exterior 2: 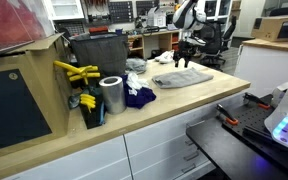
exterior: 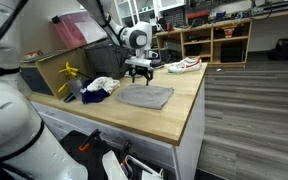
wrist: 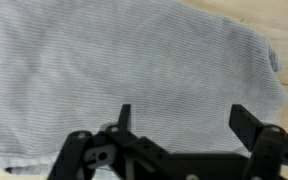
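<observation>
On the wooden counter (exterior: 184, 105), one crumpled white-and-blue garment heap (exterior: 99, 88) is lying at left, and one flat, finely striped grey cloth (exterior: 146, 96) is lying mid-counter. The gripper (exterior: 140, 73) is hovering over the cloth's far edge with jaws apart and empty. One red-and-white shoe (exterior: 184, 66) is sitting beyond at right.

the supporting surface is a light wooden countertop (exterior: 179, 118) (exterior 2: 189, 100) on white base cabinets, seen in both exterior views. a grey cloth (exterior: 146, 96) (exterior 2: 182, 78) (wrist: 134, 60) lies spread flat on it, near the middle; the wrist view shows bare wood beyond the cloth's edge. a crumpled blue and white cloth (exterior: 99, 88) (exterior 2: 136, 96) lies just beside the grey one. a silver cylinder (exterior 2: 111, 95) stands upright next to the crumpled cloth. a dark bin (exterior 2: 99, 55) stands behind them. a white and red shoe (exterior: 184, 65) lies near the far edge.
</observation>
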Action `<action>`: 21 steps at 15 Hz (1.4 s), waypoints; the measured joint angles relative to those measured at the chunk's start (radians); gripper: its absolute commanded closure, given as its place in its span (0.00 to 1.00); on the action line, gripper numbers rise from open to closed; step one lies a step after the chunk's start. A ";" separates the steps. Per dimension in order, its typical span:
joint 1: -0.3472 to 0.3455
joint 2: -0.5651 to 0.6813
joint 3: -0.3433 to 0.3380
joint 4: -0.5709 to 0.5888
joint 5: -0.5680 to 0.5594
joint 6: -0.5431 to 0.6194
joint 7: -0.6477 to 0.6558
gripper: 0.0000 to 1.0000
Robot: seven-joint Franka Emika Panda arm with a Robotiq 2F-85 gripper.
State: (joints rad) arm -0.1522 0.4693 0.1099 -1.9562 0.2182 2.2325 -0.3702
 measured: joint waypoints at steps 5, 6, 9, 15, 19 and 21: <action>-0.001 0.026 -0.042 0.006 -0.003 -0.005 0.002 0.00; 0.000 0.032 -0.043 0.010 -0.005 -0.005 0.003 0.00; 0.005 0.051 -0.050 0.030 -0.031 -0.005 0.014 0.00; 0.023 0.098 -0.102 0.094 -0.167 -0.004 0.087 0.00; 0.024 0.128 -0.137 0.154 -0.218 -0.004 0.107 0.00; 0.024 0.143 -0.147 0.186 -0.229 -0.005 0.107 0.00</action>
State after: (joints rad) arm -0.1287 0.6123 -0.0371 -1.7704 -0.0111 2.2273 -0.2631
